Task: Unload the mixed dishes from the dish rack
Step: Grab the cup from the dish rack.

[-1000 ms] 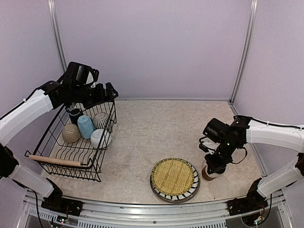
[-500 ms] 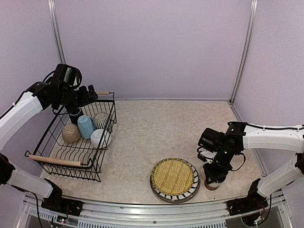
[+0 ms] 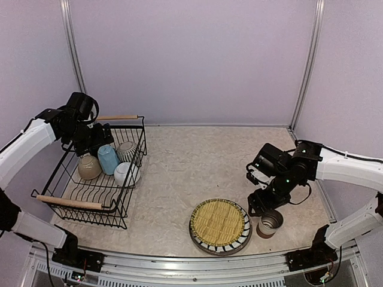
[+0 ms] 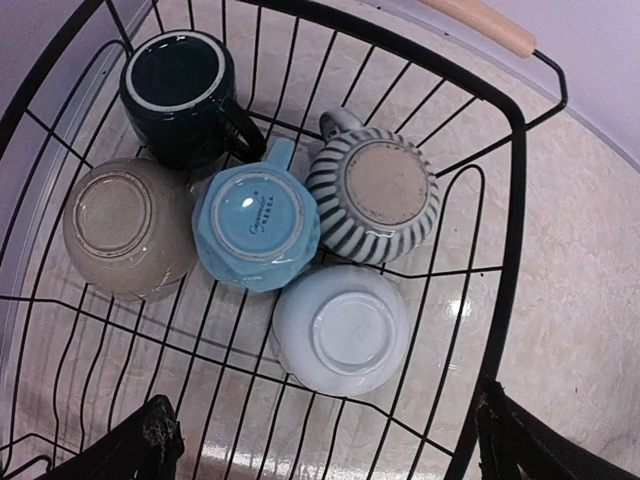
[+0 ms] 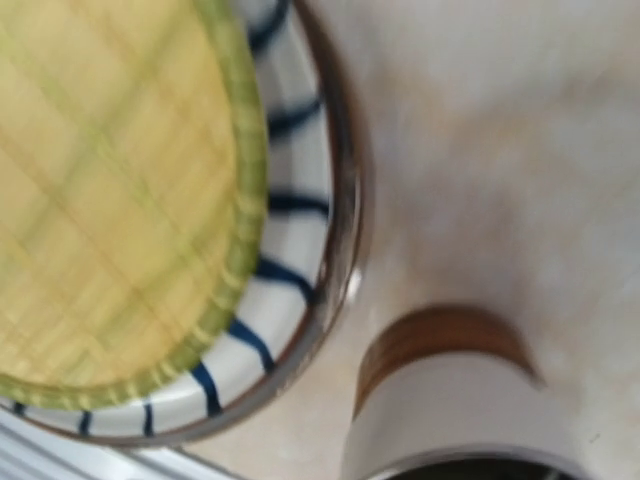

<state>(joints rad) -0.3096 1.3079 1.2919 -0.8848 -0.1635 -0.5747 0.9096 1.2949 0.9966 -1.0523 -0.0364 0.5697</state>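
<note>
Left wrist: left claw wide over dish rack; I'd drop straight, pinch black mug. Right claw: cannot tell.

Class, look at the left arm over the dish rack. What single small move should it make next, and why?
Probably lower the open left tool toward the black mug in the dish rack. That mug is standing upside down, so its base faces up. The other four lie upside down too, and the tool holds nothing.
</note>
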